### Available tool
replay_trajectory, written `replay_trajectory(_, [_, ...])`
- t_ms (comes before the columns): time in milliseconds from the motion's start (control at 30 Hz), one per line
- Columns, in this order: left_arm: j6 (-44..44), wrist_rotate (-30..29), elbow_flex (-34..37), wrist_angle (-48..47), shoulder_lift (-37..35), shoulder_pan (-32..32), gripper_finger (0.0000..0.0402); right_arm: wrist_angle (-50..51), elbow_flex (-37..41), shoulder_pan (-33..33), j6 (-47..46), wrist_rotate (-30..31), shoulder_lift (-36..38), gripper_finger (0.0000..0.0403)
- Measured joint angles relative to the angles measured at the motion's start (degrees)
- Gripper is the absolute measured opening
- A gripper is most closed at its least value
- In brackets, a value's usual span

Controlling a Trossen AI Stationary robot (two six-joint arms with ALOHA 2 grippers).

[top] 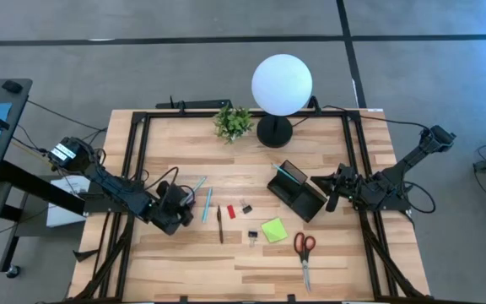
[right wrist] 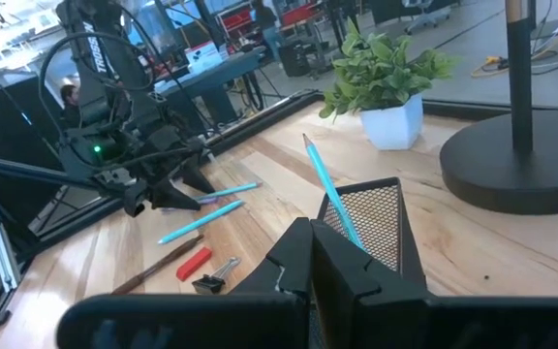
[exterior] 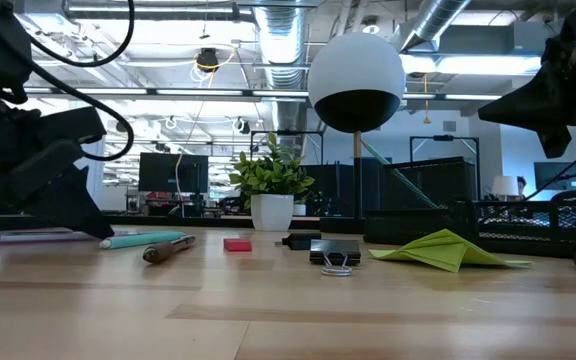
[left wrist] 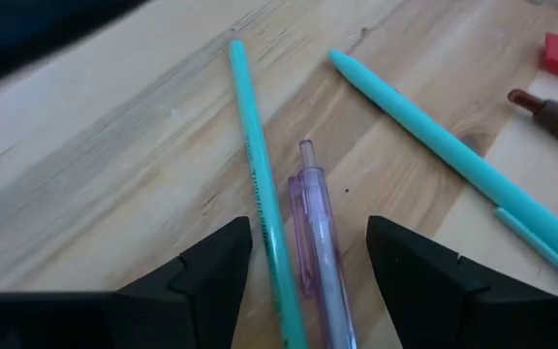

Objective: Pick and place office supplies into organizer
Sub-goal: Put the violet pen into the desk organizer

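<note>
My left gripper (left wrist: 308,276) (top: 184,203) is open and low over the table's left part. Its fingers stand on either side of a pink see-through pen (left wrist: 318,228) and a thin teal pen (left wrist: 258,179) and touch neither. A thicker teal pen (left wrist: 453,155), a dark pen (top: 220,225), a small red piece (top: 231,211), black clips (top: 245,207), a lime-green pad (top: 274,230) and red-handled scissors (top: 304,251) lie flat on the wood. The black organizer (top: 298,191) holds a leaning teal pencil (right wrist: 327,189). My right gripper (right wrist: 310,260) (top: 334,191) is shut just right of the organizer.
A white globe lamp (top: 281,84) on a black base and a small potted plant (top: 233,122) stand near the far edge, behind the organizer. A black frame (top: 137,160) borders the tabletop. Bare wood lies along the near edge, left of the scissors.
</note>
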State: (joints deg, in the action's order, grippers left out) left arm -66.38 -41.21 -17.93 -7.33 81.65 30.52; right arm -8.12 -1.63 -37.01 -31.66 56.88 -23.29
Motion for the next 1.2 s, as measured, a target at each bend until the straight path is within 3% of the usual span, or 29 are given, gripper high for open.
replay_trajectory(167, [0.41, 0.11, 0.04, -0.67, 0.00, -0.02, 0.0183, 0.00, 0.00, 0.00, 0.00, 0.00, 0.02, 0.0000])
replay_trajectory(433, [-2.48, -2.49, 0.17, -0.44, 0.09, -0.09, 0.0075, 0.47, 0.00, 0.00, 0.11, 0.00, 0.01, 0.0000])
replay_trajectory(667, [1.71, -6.71, 0.38, 9.28, 0.30, -1.39, 0.0007, 0.61, 0.02, 0.00, 0.13, 0.00, 0.00, 0.0000])
replay_trajectory(1067, [8.98, -2.58, 0.32, 13.11, 0.26, -4.39, 0.0000, 0.63, 0.00, 0.01, 0.11, 0.00, 0.02, 0.0000])
replay_trajectory(1200, [10.23, -2.60, 0.26, 13.18, 0.22, -4.39, 0.0021, 0.66, 0.00, 0.02, 0.13, 0.00, 0.00, 0.0000])
